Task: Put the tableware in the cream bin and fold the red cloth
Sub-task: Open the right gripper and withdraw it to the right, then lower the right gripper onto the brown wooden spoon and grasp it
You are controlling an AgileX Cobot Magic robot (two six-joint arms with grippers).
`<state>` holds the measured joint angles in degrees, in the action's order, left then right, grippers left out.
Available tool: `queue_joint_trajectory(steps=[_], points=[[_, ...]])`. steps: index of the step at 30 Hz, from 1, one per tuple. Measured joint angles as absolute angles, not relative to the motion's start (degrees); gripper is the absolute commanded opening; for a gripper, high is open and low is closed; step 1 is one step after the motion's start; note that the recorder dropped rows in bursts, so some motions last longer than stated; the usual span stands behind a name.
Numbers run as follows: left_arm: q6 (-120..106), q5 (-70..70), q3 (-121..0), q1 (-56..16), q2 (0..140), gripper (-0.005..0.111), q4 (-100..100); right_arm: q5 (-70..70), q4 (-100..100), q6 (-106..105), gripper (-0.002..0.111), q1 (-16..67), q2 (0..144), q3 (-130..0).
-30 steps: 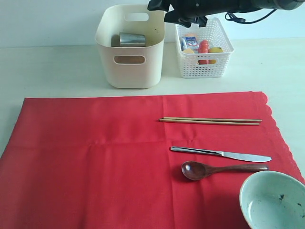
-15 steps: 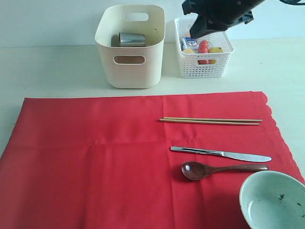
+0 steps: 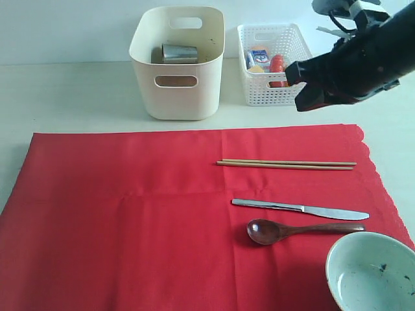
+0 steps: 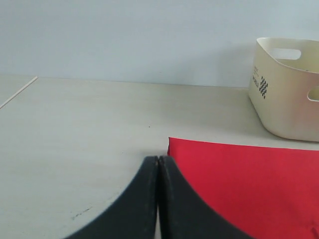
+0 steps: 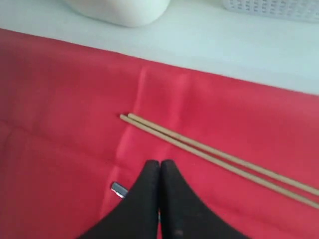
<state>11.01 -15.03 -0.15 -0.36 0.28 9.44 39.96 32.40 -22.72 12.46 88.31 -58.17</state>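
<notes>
The red cloth (image 3: 130, 207) lies flat over the table's near half. On its right part lie a pair of wooden chopsticks (image 3: 285, 164), a metal knife (image 3: 299, 208), a dark wooden spoon (image 3: 292, 230) and a pale green-white bowl (image 3: 373, 272). A steel cup (image 3: 179, 53) lies inside the cream bin (image 3: 176, 97) at the back. My right gripper (image 3: 302, 91) hangs shut and empty above the cloth's far right edge; its wrist view has the gripper (image 5: 159, 163) just short of the chopsticks (image 5: 209, 152). My left gripper (image 4: 158, 159) is shut and empty beside a cloth corner (image 4: 172, 142).
A white lattice basket (image 3: 275, 91) holding food items and a small carton stands right of the cream bin. Bare pale table (image 3: 78, 97) surrounds the bins. The knife's end (image 5: 118, 189) shows beside my right fingers.
My right arm has swung from above the bins to the right and down toward the cloth's far right edge. Everything on the cloth lies as before.
</notes>
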Motion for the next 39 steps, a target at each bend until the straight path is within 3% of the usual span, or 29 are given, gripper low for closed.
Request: queue_joint_trajectory(steps=[11, 19, 31, 39], points=[[11.0, -15.0, -0.2, -0.4, 0.3, 0.003, 9.4, 42.2, 31.7, -26.3, 0.002, 12.5, 76.7, -49.3], [11.0, -15.0, -0.2, -0.4, 0.3, 0.003, 9.4, 42.4, 28.3, -26.4, 0.023, 13.6, 76.2, -44.4], [11.0, -15.0, -0.2, -0.4, 0.3, 0.003, 9.4, 40.2, 22.9, -29.6, 0.056, 25.2, 83.6, -43.6], [11.0, -15.0, -0.2, -0.4, 0.3, 0.003, 9.4, 38.9, 15.2, -30.2, 0.058, 26.5, 90.3, -43.6]])
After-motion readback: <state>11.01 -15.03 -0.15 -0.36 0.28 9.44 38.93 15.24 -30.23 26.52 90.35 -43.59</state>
